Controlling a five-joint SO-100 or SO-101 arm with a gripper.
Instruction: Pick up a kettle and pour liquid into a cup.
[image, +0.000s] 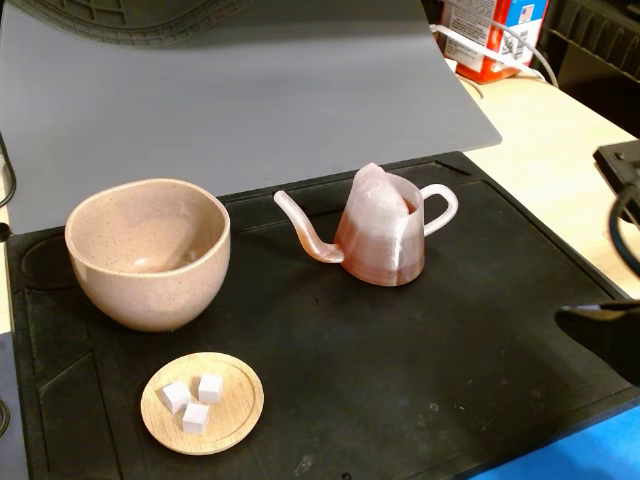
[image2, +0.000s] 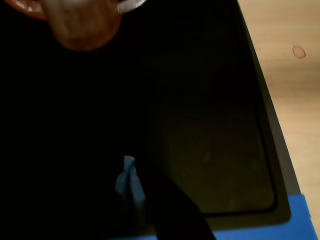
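The kettle is seen standing upright on the black mat in the fixed view, its spout turned toward the cup at the left, the two set apart. Reddish liquid is visible in its lower half. A wooden dish with three white cubes is placed in front of the cup. In the wrist view, the gripper is shown well short of the kettle, its fingers fully closed with nothing between them.

The kettle is translucent glossy plastic. The cup is speckled ceramic; below it, in the fixed view, the dish is smooth wood.
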